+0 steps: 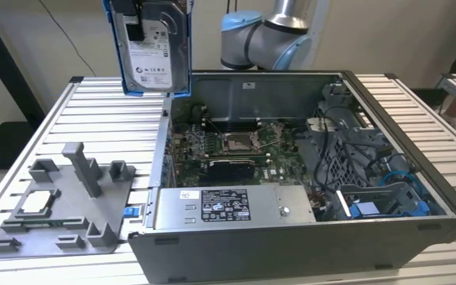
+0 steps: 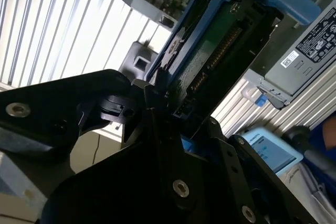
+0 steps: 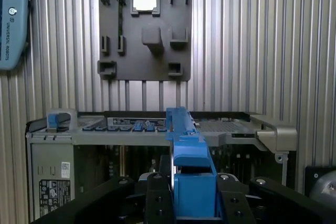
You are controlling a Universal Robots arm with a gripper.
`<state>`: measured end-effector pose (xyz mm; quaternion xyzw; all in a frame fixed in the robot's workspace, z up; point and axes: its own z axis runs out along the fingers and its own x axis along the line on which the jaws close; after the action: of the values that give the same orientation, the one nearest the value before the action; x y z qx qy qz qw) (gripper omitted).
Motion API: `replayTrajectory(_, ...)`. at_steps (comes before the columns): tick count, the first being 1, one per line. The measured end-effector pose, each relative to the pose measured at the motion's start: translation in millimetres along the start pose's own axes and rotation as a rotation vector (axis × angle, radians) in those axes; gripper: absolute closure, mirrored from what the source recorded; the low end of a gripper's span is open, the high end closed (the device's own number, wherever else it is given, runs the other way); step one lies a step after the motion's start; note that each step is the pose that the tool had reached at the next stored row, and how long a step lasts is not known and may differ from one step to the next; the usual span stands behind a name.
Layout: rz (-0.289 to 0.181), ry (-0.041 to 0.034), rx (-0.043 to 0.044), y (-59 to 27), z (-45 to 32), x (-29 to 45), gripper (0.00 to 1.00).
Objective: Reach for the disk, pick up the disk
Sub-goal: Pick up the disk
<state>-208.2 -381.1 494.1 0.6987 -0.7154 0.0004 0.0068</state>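
Observation:
The disk (image 1: pixel 155 53), a silver-grey drive with a white label in bright blue rails, hangs upright in the air above the table, over the far corner of the open computer case on the exterior view's left. My gripper (image 1: pixel 139 13) is shut on its upper end at the top edge of that view. In the first wrist view the disk (image 3: pixel 186 150) appears edge-on as a blue rail between my black fingers (image 3: pixel 157 200), with the gripper (image 3: pixel 193 203) closed around it. The second wrist view shows the disk's underside (image 2: pixel 220 40) rising from the gripper (image 2: pixel 168 103).
The open computer case (image 1: pixel 291 249) fills the middle of the slatted table, with a power supply (image 1: pixel 228 205) and blue drive bay (image 1: pixel 370 208) inside. A grey fixture plate (image 1: pixel 62 208) carrying a small square silver chip (image 1: pixel 40 203) lies beside it. The arm's base (image 1: pixel 268 35) stands behind.

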Motion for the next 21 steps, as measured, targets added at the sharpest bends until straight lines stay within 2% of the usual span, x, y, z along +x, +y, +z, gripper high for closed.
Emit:
replayTrajectory(8,0.000,-0.0001,0.0001,-22.7,0.3,0.0,1.00)
replayTrajectory(15,0.000,-0.0001,0.0001,-39.0,0.4,-0.2,1.00)
replayTrajectory(21,0.000,0.0000,-0.0001,-46.9,0.2,-0.4,1.00)
